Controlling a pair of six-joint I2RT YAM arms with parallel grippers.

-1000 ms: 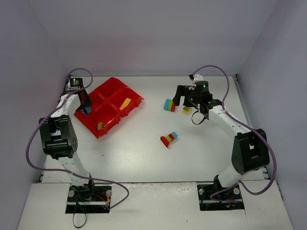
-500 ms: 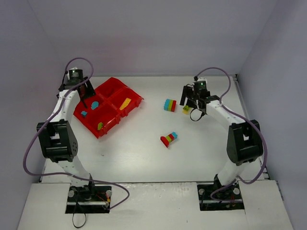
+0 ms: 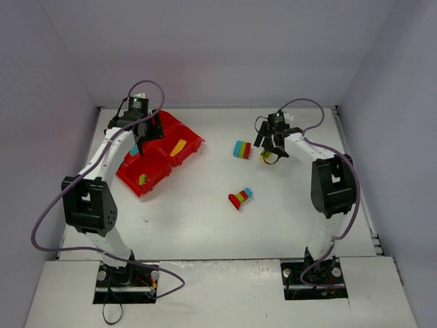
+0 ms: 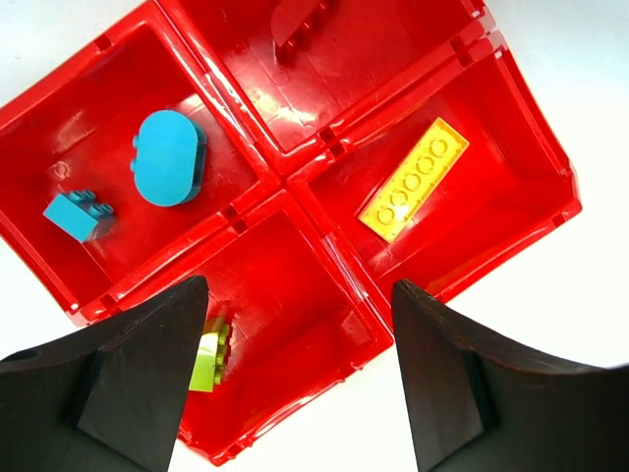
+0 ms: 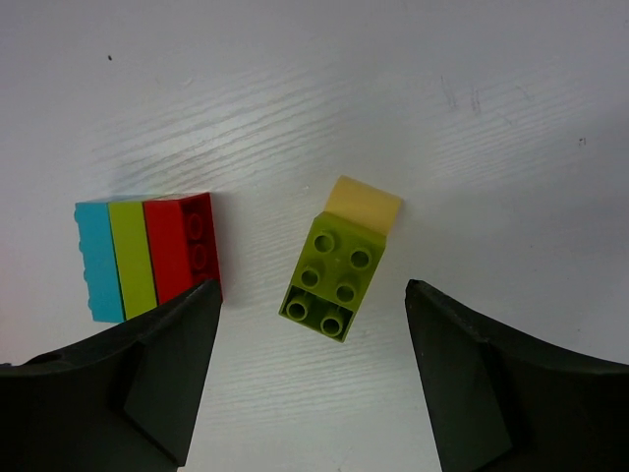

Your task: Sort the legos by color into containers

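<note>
Lying in the four compartments of the red tray (image 4: pixel 267 165) are several legos grouped by colour. A rounded teal piece (image 4: pixel 167 157) and a small teal brick (image 4: pixel 77 214) share one compartment. A flat yellow plate (image 4: pixel 413 180) lies slantwise in another, and a lime brick (image 4: pixel 208 356) is tucked against the wall of a third. A dark red piece (image 4: pixel 295 20) shows in the fourth (mostly cut off at the top of the left wrist view). The tray stands toward the far left of the white table (image 3: pixel 205 225). Above it hovers the left gripper (image 4: pixel 295 324), jaws spread wide with nothing between them. Well apart from the tray, a teal, lime and red stack (image 5: pixel 147 258) lies on its side on the table. Near it is a lime-and-yellow pair (image 5: pixel 334 273), a lime brick joined to a pale yellow one. The right gripper (image 5: pixel 312 295) hangs over that pair, jaws parted to either side of it with clear gaps, gripping nothing. Nearer the arm bases, a multicolour stack (image 3: pixel 240 197) lies alone around the middle of the table.
</note>
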